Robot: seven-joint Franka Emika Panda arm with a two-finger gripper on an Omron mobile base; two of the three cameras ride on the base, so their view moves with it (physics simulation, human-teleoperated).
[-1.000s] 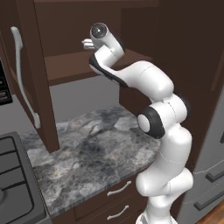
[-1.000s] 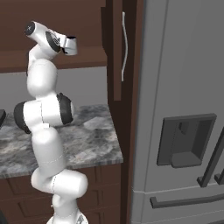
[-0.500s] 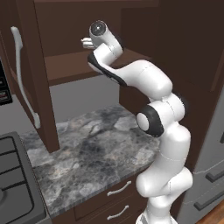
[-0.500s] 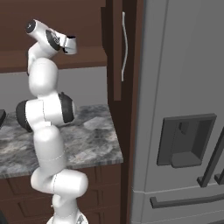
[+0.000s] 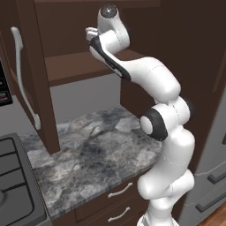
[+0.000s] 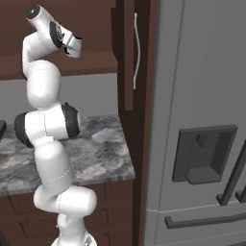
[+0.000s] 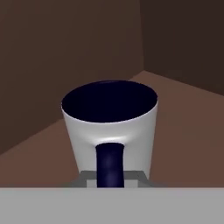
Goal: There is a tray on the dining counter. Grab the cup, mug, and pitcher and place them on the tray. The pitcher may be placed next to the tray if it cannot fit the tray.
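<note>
Mug (image 7: pixel 109 131) first: it is held tilted in my claw, lifted off the brown shelf (image 7: pixel 183 113) inside the upper cabinet, close in front of my hand camera, near the corner where the two dark cabinet walls meet. Its body is white and cylindrical, its inside dark navy, and its navy handle (image 7: pixel 109 168) points straight toward me, running down to the bottom of the view. My claw (image 7: pixel 110 178) sits right at that handle, with a pale grey fingertip showing on either side of it and no gap that I can make out between them and the handle, so I read the claw as pinched on the mug by its handle. The mug's base is not touching the shelf.

From the left base view, my arm (image 5: pixel 163 132) rises from the lower right, bends at the dark elbow and reaches up and leftward into the open cabinet above the counter (image 5: pixel 88 150), a grey marbled worktop with drawers beneath. The cabinet door (image 5: pixel 26 75) hangs open to the left, its long pale handle upright, and a dark stove (image 5: pixel 13 185) lies at the lower left edge. From the right base view, my wrist (image 6: pixel 67 43) is level with the shelf, and a grey refrigerator (image 6: pixel 202 125) stands to the right of the cabinet column.
</note>
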